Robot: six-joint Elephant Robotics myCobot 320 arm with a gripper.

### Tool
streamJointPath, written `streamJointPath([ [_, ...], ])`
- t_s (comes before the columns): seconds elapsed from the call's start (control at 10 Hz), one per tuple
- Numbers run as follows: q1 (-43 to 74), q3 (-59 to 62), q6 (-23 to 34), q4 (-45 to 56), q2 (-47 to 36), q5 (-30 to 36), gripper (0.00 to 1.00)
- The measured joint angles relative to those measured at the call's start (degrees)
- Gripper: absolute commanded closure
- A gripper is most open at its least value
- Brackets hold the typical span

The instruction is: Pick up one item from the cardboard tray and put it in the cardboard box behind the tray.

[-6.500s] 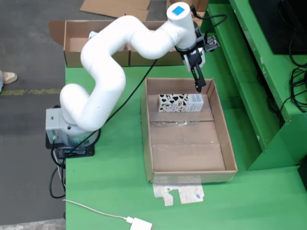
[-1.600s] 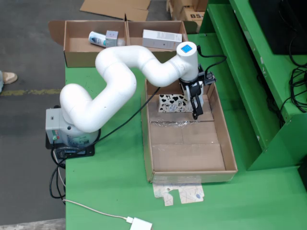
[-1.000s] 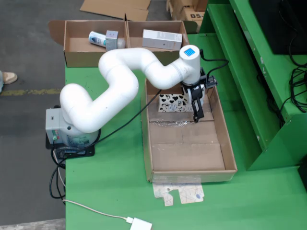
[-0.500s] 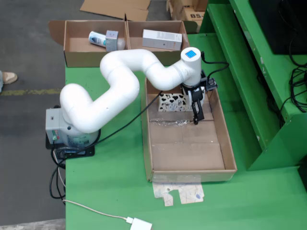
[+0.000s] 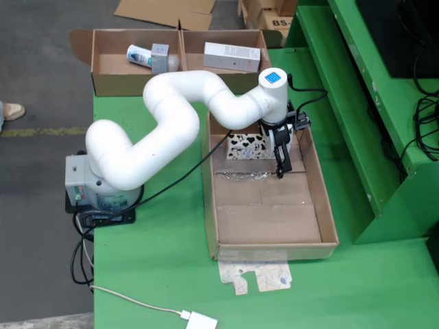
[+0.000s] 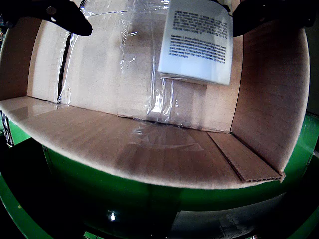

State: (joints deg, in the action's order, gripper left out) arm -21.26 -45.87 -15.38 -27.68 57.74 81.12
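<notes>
So the gripper [image 5: 280,171] is hanging fingers-down inside the tray right now, and from the wrist view it's looking spread open: one dark finger [image 6: 65,15] is sitting way off at the left edge, the other at the top right, with the carton's printed end between them but closer to the right one. Nothing is getting squeezed yet as far as I can tell.

Going big to small: the green table [image 5: 158,267] is carrying everything. The white arm [image 5: 171,116] is reaching over from its base at the left so the wrist is pointing straight down, which I'm guessing is for a clean top-down grab. The cardboard tray [image 5: 329,219] is lying open on the table, mostly bare. The cardboard box [image 5: 103,82] is sitting behind it at the table's far edge, already holding a tube and a white pack.

The cow-print carton [image 5: 248,147] is lying on its side at the tray's far end, and the fingers are coming down at its right-hand end in the overhead view.
</notes>
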Motion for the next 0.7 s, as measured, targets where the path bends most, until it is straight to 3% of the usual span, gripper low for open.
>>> streamJointPath([
  [0.7, -0.7, 0.0, -0.3, 0.0, 0.0, 0.5, 0.8],
])
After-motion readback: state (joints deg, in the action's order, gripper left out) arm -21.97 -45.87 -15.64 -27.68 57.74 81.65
